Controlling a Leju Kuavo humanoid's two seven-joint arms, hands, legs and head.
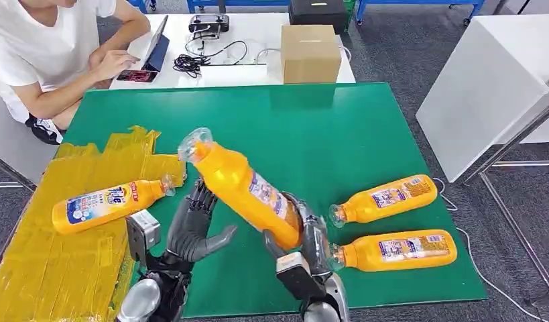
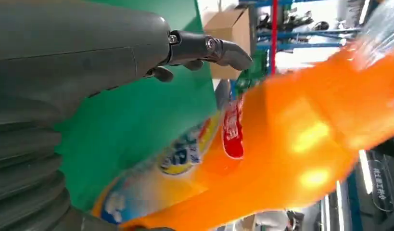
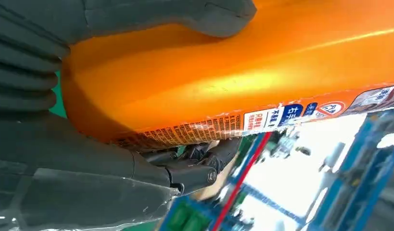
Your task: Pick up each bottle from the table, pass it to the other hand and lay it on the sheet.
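- Crinkled yellow plastic sheet (image 1: 50,268) is lying at the table's left, one orange plastic bottle with blue-white label (image 1: 110,203) already resting on it – one done.
- Left hand (image 1: 194,228) is spreading its fingers, holding nothing, just beside the lifted bottle.
- Lifted orange bottle (image 1: 245,188) is tilting mid-air, neck toward the sheet, base clamped in right hand (image 1: 305,245); handover looks pending.
- Two more orange bottles, the nearer (image 1: 392,249) and the farther (image 1: 385,198), are lying on the green table mat (image 1: 312,127), waiting.
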